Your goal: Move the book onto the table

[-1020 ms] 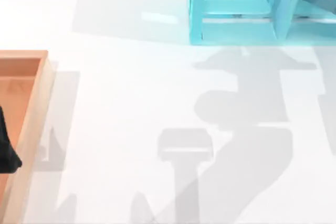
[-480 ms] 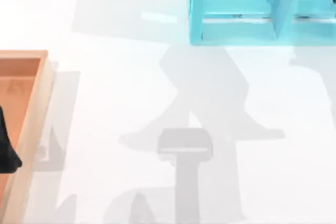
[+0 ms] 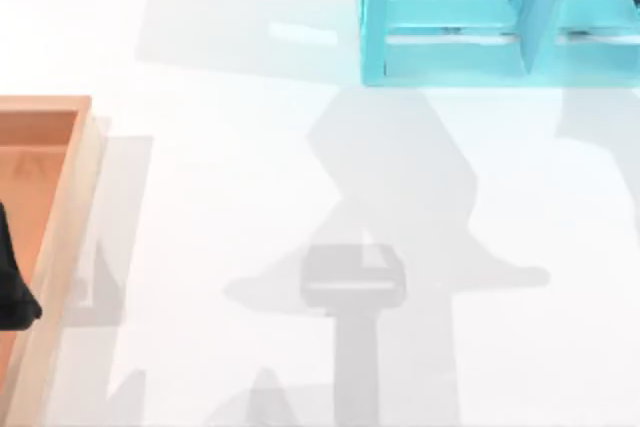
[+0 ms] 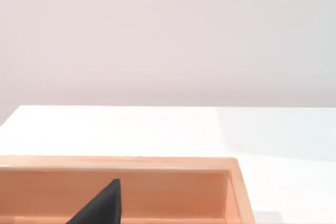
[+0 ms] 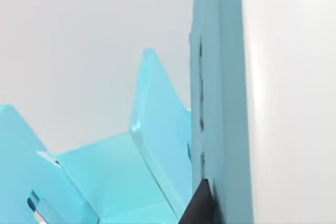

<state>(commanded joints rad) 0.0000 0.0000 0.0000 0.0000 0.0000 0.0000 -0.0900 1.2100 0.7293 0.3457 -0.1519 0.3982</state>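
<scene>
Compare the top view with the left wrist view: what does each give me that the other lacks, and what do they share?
Top view: the blue shelf at the back right, and grey shadows across the middle of the table. Left wrist view: the pale wall beyond the table's far edge. Both: the white table, the wooden tray on its left side, and the dark left pincer over the tray.

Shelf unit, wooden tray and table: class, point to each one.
Shelf unit [image 3: 450, 15], top view, on its lower shelf board.
Wooden tray [image 3: 62, 237], top view, on its right rim.
Table [image 3: 220, 197], top view, on bare white surface.
</scene>
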